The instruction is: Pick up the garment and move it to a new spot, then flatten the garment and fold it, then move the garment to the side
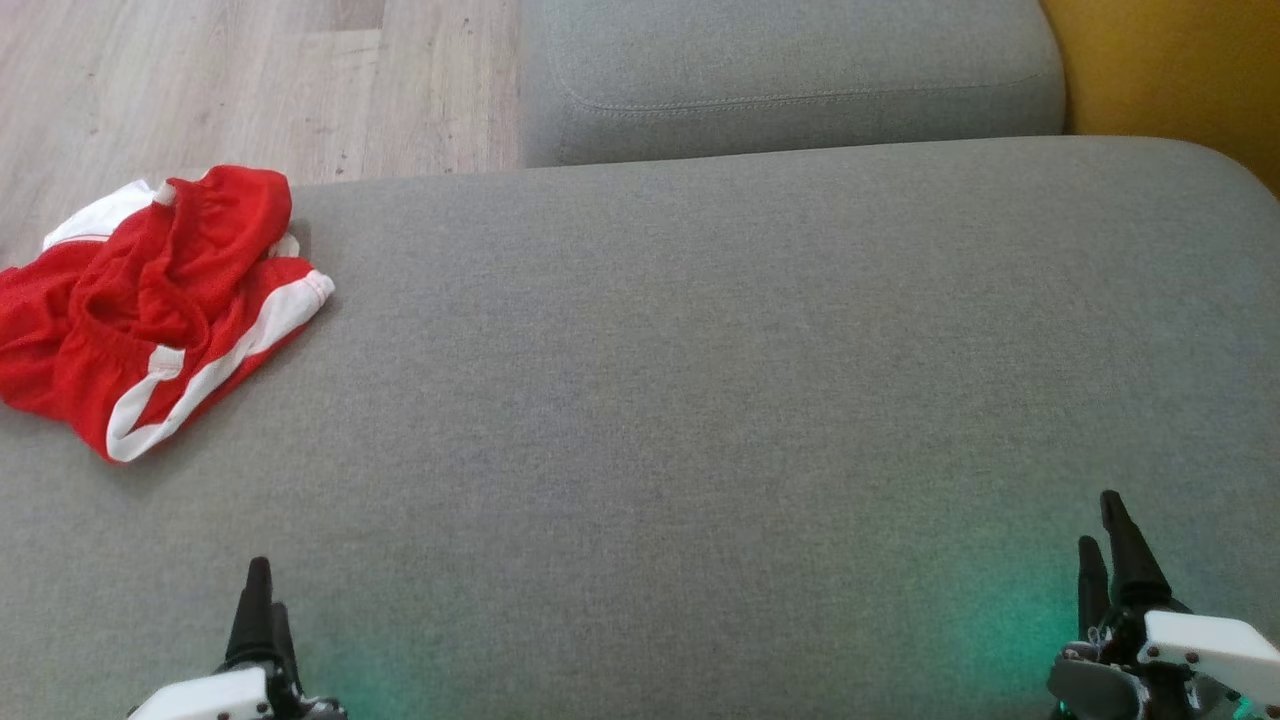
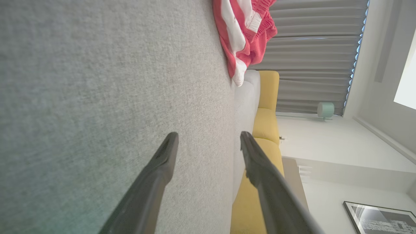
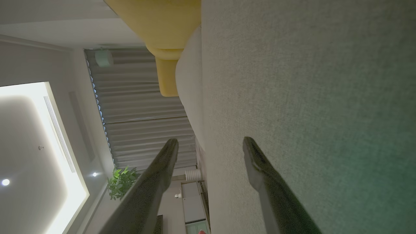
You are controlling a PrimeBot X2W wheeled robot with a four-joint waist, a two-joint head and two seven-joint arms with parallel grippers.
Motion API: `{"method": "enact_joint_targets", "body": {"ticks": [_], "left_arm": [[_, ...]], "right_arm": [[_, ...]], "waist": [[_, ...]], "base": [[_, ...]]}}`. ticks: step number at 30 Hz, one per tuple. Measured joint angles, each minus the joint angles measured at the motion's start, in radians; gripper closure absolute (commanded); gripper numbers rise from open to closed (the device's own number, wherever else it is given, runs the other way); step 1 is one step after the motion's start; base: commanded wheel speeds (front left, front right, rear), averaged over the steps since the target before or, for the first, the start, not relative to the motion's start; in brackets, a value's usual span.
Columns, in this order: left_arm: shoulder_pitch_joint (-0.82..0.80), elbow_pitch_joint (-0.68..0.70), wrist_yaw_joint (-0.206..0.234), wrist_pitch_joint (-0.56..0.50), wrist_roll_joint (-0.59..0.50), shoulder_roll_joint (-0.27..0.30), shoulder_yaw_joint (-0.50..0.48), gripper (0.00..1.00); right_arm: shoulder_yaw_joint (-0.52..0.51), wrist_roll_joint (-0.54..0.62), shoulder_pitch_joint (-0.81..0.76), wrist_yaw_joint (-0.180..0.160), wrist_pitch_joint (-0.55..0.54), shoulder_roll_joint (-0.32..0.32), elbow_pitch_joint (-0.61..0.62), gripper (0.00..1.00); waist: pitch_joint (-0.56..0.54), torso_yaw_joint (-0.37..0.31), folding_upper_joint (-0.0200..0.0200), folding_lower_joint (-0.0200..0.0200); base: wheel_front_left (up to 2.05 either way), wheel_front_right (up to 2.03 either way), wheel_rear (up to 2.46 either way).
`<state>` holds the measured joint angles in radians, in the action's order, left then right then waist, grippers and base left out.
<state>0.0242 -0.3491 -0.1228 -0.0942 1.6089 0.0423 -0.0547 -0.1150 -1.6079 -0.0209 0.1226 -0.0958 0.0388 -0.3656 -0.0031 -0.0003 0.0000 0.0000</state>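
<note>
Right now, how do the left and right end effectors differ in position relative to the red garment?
The left end effector is on the crumpled red garment's side of the grey cushion; the right end effector is at the opposite side. The right end effector's fingers reach higher in the head view than the left end effector's. Both are open, holding nothing, and apart from the garment.

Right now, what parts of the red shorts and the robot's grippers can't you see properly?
- Red and white shorts: the head view's left edge cuts off one side, and the left wrist view's top edge cuts off their far part.
- Their front, back and any label: hidden in their own crumpled folds.
- Left gripper and right gripper: the head view's bottom edge cuts off the arms behind them.
</note>
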Motion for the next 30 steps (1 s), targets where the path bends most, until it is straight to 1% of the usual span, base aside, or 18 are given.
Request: {"method": "enact_joint_targets", "body": {"ticks": [7, 14, 22, 30], "left_arm": [[0.001, 0.026, 0.001, 0.018, -0.036, 0.0, 0.021, 0.0], [0.001, 0.06, 0.023, 0.044, -0.11, 0.0, 0.03, 0.0], [0.002, 0.097, 0.043, 0.062, -0.238, 0.0, 0.06, 0.0], [0.004, 0.117, 0.052, 0.088, -0.375, -0.001, 0.091, 0.0]], "right_arm": [[0.008, 0.044, 0.0, 0.0, 0.02, 0.0, 0.01, 0.0], [0.013, 0.126, 0.0, 0.0, 0.045, 0.0, 0.032, 0.0], [0.026, 0.242, -0.004, 0.0, 0.063, 0.0, 0.067, 0.0], [0.047, 0.364, -0.011, 0.0, 0.089, 0.0, 0.101, 0.0]], "waist": [[-0.006, 0.0, 0.0, 0.0], [-0.011, 0.001, 0.0, 0.0], [-0.017, 0.002, 0.0, 0.0001], [-0.019, 0.003, 0.0, 0.0001]], "base": [[0.0, 0.0, 0.0], [0.0, 0.0, 0.0], [0.0, 0.0, 0.0], [0.0, 0.0, 0.0]]}}
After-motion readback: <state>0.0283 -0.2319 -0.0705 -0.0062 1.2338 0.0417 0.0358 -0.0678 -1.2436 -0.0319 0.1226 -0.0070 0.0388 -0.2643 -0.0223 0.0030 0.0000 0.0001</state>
